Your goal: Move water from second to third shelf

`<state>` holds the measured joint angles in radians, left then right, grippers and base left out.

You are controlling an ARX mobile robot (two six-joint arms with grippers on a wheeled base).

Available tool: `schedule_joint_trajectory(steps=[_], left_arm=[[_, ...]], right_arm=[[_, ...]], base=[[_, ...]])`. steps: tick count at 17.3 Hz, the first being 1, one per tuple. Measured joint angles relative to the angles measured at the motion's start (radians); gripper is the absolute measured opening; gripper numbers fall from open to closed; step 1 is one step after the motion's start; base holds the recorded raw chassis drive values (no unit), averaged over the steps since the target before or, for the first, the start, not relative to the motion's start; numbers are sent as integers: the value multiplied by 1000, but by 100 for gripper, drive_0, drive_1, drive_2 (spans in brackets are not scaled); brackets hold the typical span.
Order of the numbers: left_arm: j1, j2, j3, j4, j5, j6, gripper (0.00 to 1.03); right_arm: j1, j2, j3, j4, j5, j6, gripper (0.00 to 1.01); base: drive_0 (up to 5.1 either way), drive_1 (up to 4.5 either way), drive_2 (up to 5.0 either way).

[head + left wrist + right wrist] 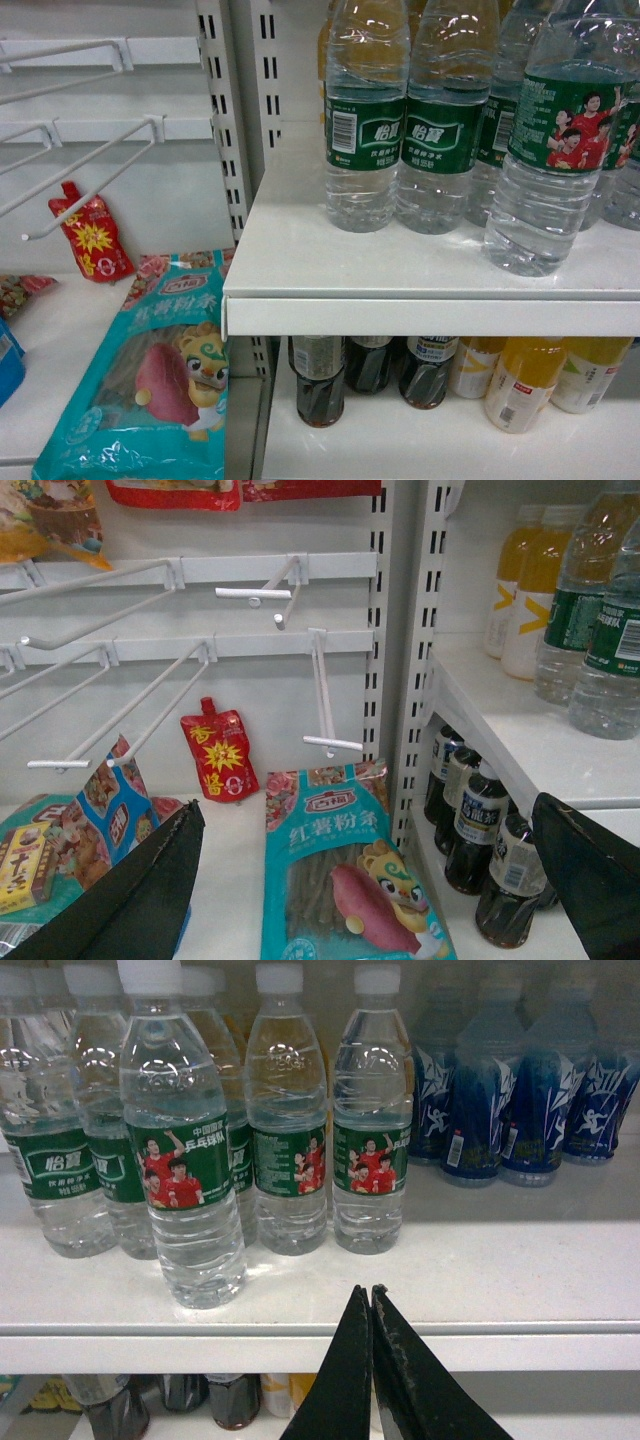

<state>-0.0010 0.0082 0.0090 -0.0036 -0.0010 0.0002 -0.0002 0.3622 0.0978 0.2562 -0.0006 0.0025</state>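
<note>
**Water waiting at the shelf edge, nothing gripped**

The white shelf is carrying rows of water bottles with green labels, and below it the lower shelf is holding dark cola bottles and orange juice bottles. To the left, a teal snack bag and a red pouch are lying under bare wire hooks.

The water is standing upright at the front of its shelf, just ahead of its neighbours, probably the easiest 1 to reach without knocking the rows behind.

The right gripper is hovering in front of the shelf lip, to the right of that bottle and apart from it, its 2 fingers pressed together with nothing between them. It would need to be opening before closing in.

The left gripper is hanging spread wide and empty, facing the hook wall, seemingly parked out of the way.
</note>
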Motion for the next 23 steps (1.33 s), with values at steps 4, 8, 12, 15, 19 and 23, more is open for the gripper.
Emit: schedule_joint_trajectory(steps=[4, 8, 12, 15, 19, 23], left_arm=[[0, 0, 0, 0, 0, 0, 98], [0, 0, 0, 0, 0, 0, 98], [0, 0, 0, 0, 0, 0, 98], [0, 0, 0, 0, 0, 0, 98], [0, 0, 0, 0, 0, 0, 98], [0, 0, 0, 0, 0, 0, 98]], right_arm=[[0, -45, -17, -16, 0, 0, 2], [0, -68, -34, -31, 0, 0, 2], [0, -112, -48, -55, 0, 0, 2], [0, -171, -86, -67, 0, 0, 2], [0, -359, -83, -241, 0, 0, 2], [0, -358, -85, -260, 0, 0, 2]], base=[[0, 0, 0], [0, 0, 0], [0, 0, 0], [0, 0, 0], [0, 0, 0], [0, 0, 0]])
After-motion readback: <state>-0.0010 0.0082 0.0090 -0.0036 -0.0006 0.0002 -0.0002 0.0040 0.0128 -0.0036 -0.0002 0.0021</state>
